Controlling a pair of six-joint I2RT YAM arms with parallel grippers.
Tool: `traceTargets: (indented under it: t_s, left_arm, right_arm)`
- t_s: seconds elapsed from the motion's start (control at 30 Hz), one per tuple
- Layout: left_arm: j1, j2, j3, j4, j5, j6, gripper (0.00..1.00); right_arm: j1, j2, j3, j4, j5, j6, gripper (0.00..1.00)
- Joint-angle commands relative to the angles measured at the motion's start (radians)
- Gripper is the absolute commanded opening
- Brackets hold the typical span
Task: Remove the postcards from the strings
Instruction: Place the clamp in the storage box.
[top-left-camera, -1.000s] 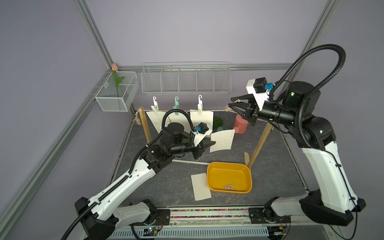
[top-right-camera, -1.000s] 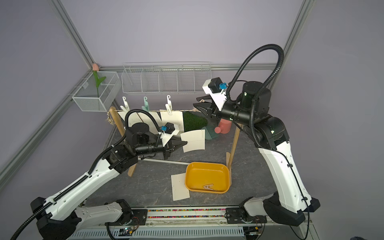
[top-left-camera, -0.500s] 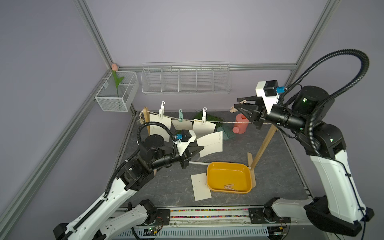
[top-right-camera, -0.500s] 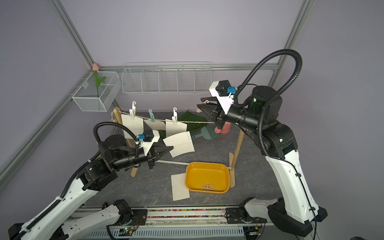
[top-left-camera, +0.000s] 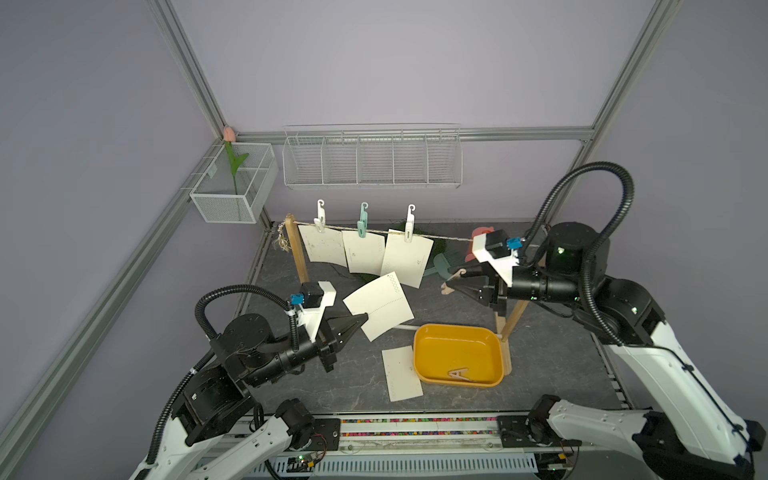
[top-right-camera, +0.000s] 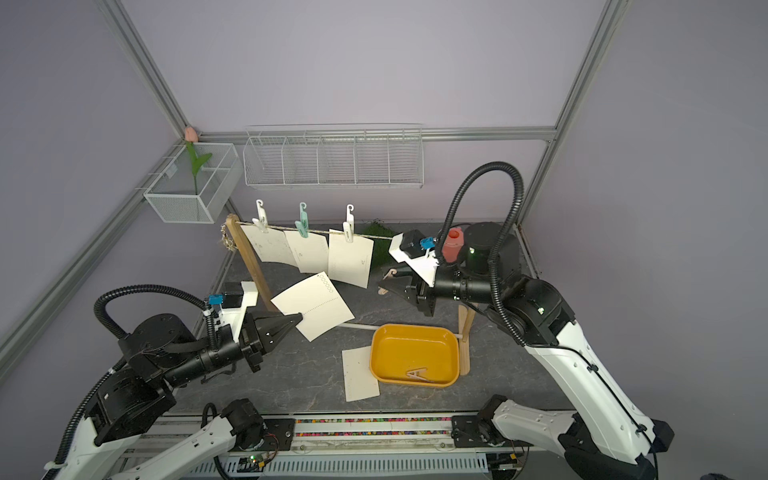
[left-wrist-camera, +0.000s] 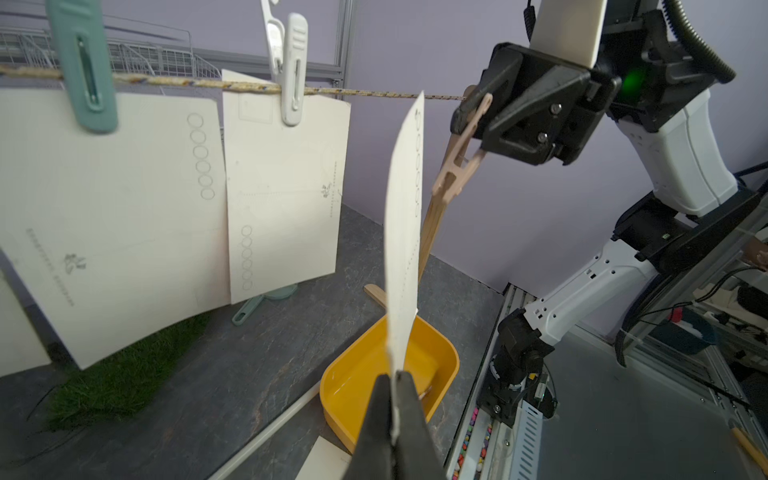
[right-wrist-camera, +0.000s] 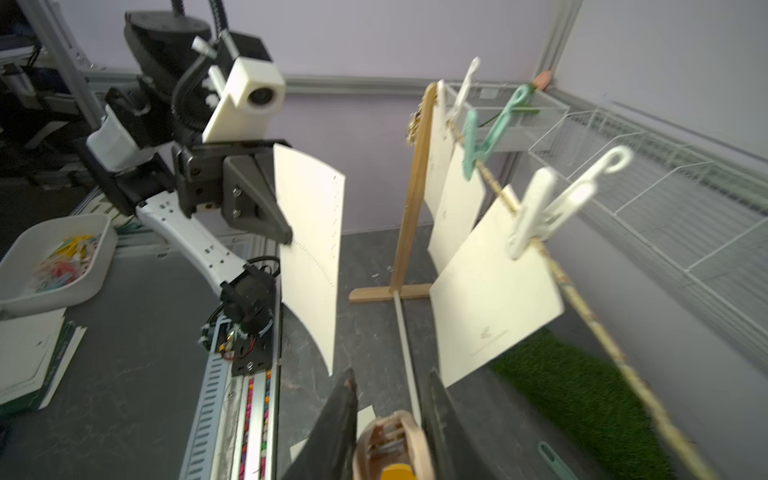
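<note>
- Three cream-white rectangular paper postcards (top-left-camera: 365, 254) hang side by side from the thin beige twisted twine (top-left-camera: 451, 237). Two are pinned by white hooked plastic clothespins (top-left-camera: 320, 217), and the middle one by a teal hooked plastic clothespin (top-left-camera: 363, 221).
- One fourth postcard (top-left-camera: 380, 305) is off the twine, tilted in the air below the hanging ones. The left claw (top-left-camera: 365, 319) is closed on its left edge.
- Below the twine's right end, the right claw (top-left-camera: 451, 286) is clamped on a beige hooked clothespin (left-wrist-camera: 457, 158).
- One fifth postcard (top-left-camera: 401, 374) lies flat on the dark grey table (top-left-camera: 357, 386), its edge against the yellow plastic tray (top-left-camera: 457, 327).
- Inside the tray lies a second beige clothespin (top-left-camera: 458, 373).
</note>
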Motion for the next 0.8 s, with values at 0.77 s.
traceTargets:
  t_s: [0.77]
  left_arm:
    - [-0.003, -0.032, -0.041, -0.197, -0.017, -0.152, 0.00]
  right_arm:
    - [0.129, 0.068, -0.734, 0.185, 0.696, 0.234, 0.57]
